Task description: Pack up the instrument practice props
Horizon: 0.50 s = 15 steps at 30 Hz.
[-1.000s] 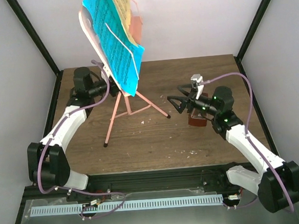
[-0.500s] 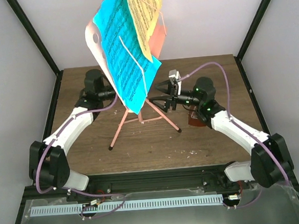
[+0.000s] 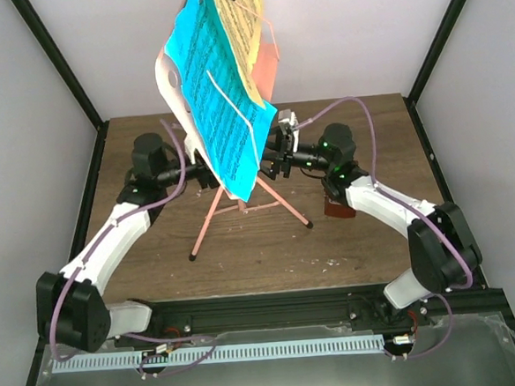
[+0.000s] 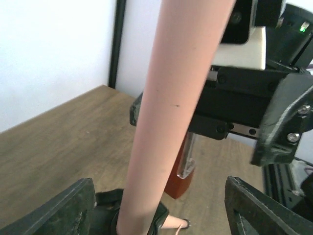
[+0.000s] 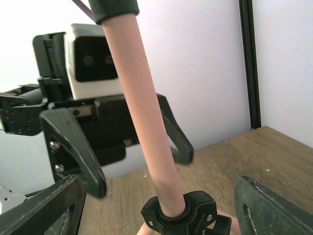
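1. Two sets of jaws around one pole [image 4: 166, 98] now! The left gripper [image 4: 159, 183], closed down narrow at the stand a second ago, has sprung wide. Its jaws stand off either side of the pink tube, gripping nothing.
2. One pink music stand [image 3: 205, 223], upright on its tripod legs mid-table [image 3: 270, 245]. Its feet have slid a touch to the right since a second ago.
3. Two pages up on the desk [image 3: 168, 75]: one blue sheet [image 3: 216, 99], one yellow sheet [image 3: 241, 26] in front of it near the top. Both have swung rightward with the stand.
4. The right gripper [image 5: 156, 181] was out beside the metronome a second back. It has come in to the pole from the right, jaws wide on either side and not pinching.
5. One reddish-brown metronome [image 3: 336, 209], clear cover on, sits on the table under the right arm [image 3: 382, 204]. It is right of the stand, same spot as before.
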Tool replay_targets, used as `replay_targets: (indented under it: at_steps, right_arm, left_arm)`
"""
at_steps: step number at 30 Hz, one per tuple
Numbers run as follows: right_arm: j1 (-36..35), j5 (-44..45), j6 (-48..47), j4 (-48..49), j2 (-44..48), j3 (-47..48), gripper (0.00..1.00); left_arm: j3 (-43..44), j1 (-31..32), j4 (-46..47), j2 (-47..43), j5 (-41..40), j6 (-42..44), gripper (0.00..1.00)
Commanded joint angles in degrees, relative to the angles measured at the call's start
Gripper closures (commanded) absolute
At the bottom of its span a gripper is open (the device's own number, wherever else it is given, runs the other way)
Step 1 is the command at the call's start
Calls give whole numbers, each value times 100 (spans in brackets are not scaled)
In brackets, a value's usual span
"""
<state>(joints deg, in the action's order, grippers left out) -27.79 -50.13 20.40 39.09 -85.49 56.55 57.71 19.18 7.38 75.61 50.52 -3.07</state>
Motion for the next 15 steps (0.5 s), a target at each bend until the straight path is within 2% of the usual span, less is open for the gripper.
replay_targets:
  at_steps: [1,5,8,12,15]
  right_arm:
    - [-93,-45,-73,390,-190,316,16]
    - [-142,36,-205,293,-364,497,18]
    - [-192,-8,-283,204,-549,709,22]
    - [-338,-120,-465,172,-791,941,26]
    - [-416,-209,-567,101,-1010,1120,31]
  left_arm:
    - [-425,-251,499,-677,-632,-479,23]
    - [-414,-616,-167,-1320,-1442,-893,20]
    - [-12,-1008,-1161,-1692,-2261,-1293,10]
    - [429,-1843,-2029,-1851,-1908,-1614,8]
    - [616,-2095,-2460,-1963,-1828,-1294,8]
